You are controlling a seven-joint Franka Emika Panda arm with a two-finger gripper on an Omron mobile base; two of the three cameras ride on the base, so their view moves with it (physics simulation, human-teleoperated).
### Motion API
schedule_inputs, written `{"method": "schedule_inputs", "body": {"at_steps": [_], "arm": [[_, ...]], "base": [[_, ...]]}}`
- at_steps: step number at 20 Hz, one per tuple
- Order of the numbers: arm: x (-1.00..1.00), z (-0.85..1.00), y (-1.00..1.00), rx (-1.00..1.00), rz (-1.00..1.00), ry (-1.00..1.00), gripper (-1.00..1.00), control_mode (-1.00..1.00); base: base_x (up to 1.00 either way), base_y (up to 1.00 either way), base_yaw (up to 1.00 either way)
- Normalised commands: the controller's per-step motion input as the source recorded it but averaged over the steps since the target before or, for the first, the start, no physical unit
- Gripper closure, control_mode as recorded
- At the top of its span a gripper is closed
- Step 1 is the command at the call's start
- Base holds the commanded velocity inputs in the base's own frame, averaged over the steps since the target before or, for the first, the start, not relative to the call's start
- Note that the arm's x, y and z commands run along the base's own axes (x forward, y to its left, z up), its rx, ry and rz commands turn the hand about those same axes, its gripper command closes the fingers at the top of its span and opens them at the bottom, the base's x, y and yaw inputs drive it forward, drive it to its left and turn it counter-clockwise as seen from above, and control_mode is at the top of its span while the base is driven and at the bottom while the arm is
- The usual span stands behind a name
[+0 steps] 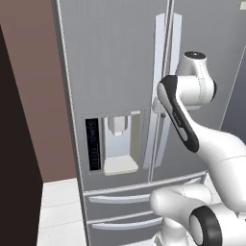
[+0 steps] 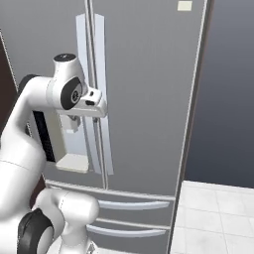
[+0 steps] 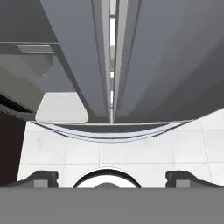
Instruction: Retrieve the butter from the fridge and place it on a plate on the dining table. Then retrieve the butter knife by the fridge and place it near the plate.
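Fridge stands shut, both French doors closed, right in front of the hand. Its two long vertical handles run side by side down the middle seam; in hand view they sit just ahead of the fingertips, w/ the seam roughly centred btwn them. Hand is up at handle height, close to the door face but not touching anything; fingers spread wide apart, nothing held. Water dispenser panel is on the left door, to the hand's left and a bit lower. Two bottom drawers lie well below the hand, w/ pale curved pulls. White tile floor beneath. Brown wall flanks the fridge on the left, dark grey panel on the right.
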Motion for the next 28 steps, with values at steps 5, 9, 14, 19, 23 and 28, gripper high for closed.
{"method": "schedule_inputs", "body": {"at_steps": [5, 9, 14, 19, 23, 28], "arm": [[0.00, 0.00, 0.00, 0.00, 0.00, 0.00, -1.00, 1.00], [0.00, 0.00, 0.00, 0.00, 0.00, 0.00, -1.00, 1.00], [0.00, 0.00, 0.00, 0.00, 0.00, 0.00, -1.00, 1.00], [0.00, 0.00, 0.00, 0.00, 0.00, 0.00, -1.00, 1.00], [0.00, 0.00, 0.00, 0.00, 0.00, 0.00, -1.00, 1.00], [0.00, 0.00, 0.00, 0.00, 0.00, 0.00, -1.00, 1.00]], "base": [[-0.15, 0.00, -0.09], [-0.05, 0.00, -0.06], [-0.36, -0.08, -0.02], [-0.21, -0.06, 0.00], [-0.08, -0.22, 0.03], [-0.05, -0.22, 0.02]]}}
